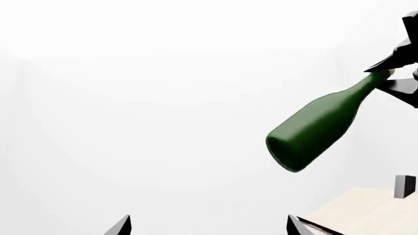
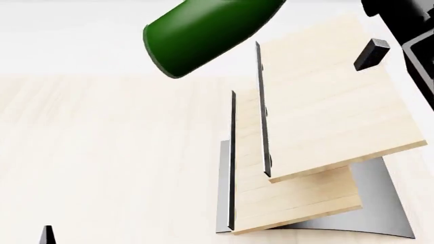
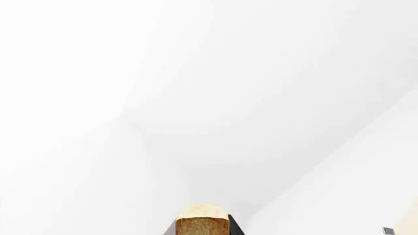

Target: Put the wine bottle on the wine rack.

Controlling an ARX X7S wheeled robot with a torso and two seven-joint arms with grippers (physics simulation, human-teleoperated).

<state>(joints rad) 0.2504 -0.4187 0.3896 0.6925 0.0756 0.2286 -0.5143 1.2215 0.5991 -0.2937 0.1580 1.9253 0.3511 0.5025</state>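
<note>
Head view shows the wine bottle (image 2: 203, 33) tilted above the wine rack (image 2: 318, 117), base toward its strips; right hand (image 1: 392, 73) apparently grips its neck.

Wine bottle (image 2: 207, 31) neck cut off; right claw (image 1: 396, 73) grip possibly hidden.

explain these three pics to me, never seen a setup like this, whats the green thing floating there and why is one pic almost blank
These are simulator renders from a two-armed wheeled robot. One camera sits on its head, one near each gripper. The green thing is a wine bottle, held tilted in the air by its neck in the right gripper. The head view shows it above the wine rack, two slanted wooden boards on a grey base, standing on a light wood table. The almost blank picture is the right wrist camera: it sees only the cork. The left gripper is open and empty.
</note>
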